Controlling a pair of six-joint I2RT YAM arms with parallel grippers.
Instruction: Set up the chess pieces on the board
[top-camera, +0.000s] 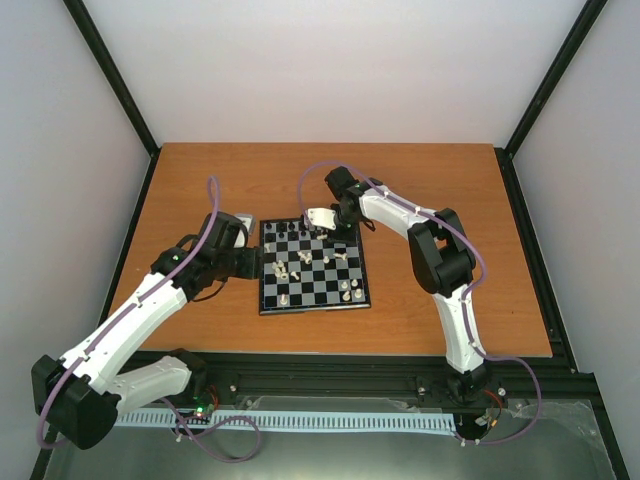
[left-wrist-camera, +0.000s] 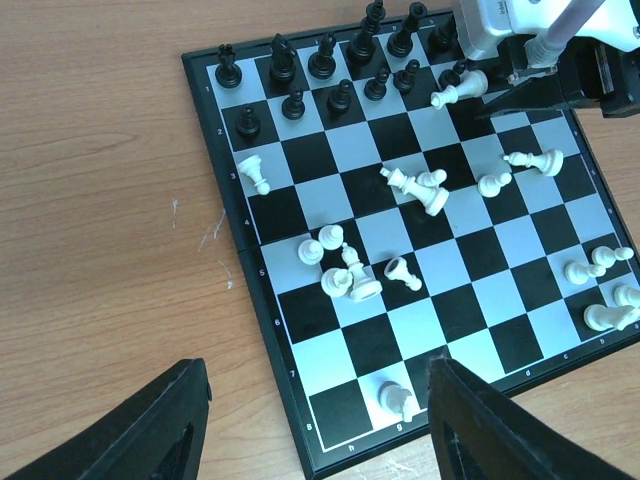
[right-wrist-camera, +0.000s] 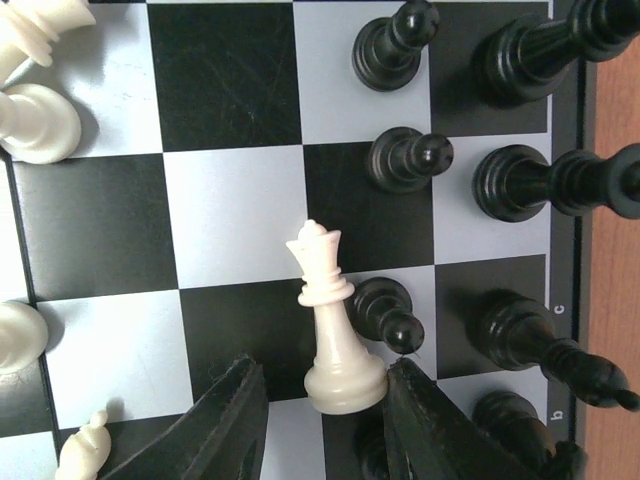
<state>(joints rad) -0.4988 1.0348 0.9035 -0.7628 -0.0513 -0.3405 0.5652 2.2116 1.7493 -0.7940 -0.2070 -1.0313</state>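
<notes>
The right gripper (right-wrist-camera: 325, 405) had its fingers either side of the foot of a white queen (right-wrist-camera: 322, 290). One pad touched it and a slit seemed to show at the other, so I could not tell whether it was clamped. A black pawn (right-wrist-camera: 385, 312) stood just beside the queen, among the black ranks at the far edge of the board (left-wrist-camera: 262, 322). A good lift would probably rise straight before swinging, or the pawn might topple. White's home looked to be the near rows, where other white pieces (left-wrist-camera: 345, 275) lay scattered, some fallen. The left gripper (left-wrist-camera: 318, 400), jaws wide and empty, hovered at the board's left edge, so the carry should skirt it.
</notes>
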